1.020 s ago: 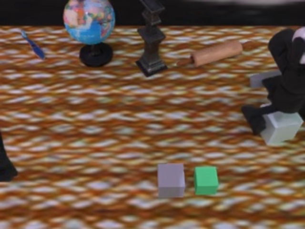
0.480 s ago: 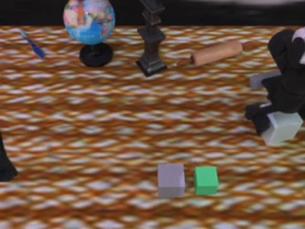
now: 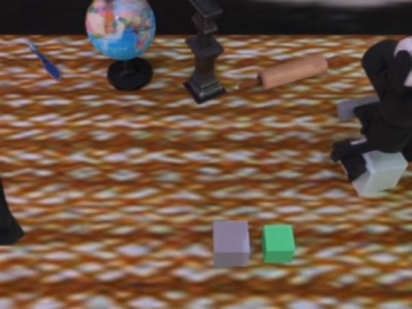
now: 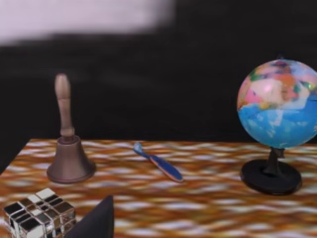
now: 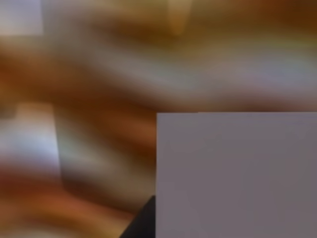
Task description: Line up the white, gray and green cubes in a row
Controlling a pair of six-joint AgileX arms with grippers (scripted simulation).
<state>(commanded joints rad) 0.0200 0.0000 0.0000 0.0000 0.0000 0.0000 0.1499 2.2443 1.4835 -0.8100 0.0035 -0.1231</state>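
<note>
The right gripper (image 3: 364, 161) grips the white cube (image 3: 381, 172) by the worktop's (image 3: 129, 167) right edge. Gray cube (image 3: 231, 243) and green cube (image 3: 278, 243) sit side by side near the front edge. The left arm is parked at the left edge, its finger state hidden.

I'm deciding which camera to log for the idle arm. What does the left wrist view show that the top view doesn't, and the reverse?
Only the left wrist view shows a bell with a wooden handle and a mirrored puzzle cube. Only the top view shows the gray cube beside the green cube, the white cube under the right gripper at the table's right edge, a rolling pin and a dark pedestal. Both show the globe and the blue toothbrush.
</note>
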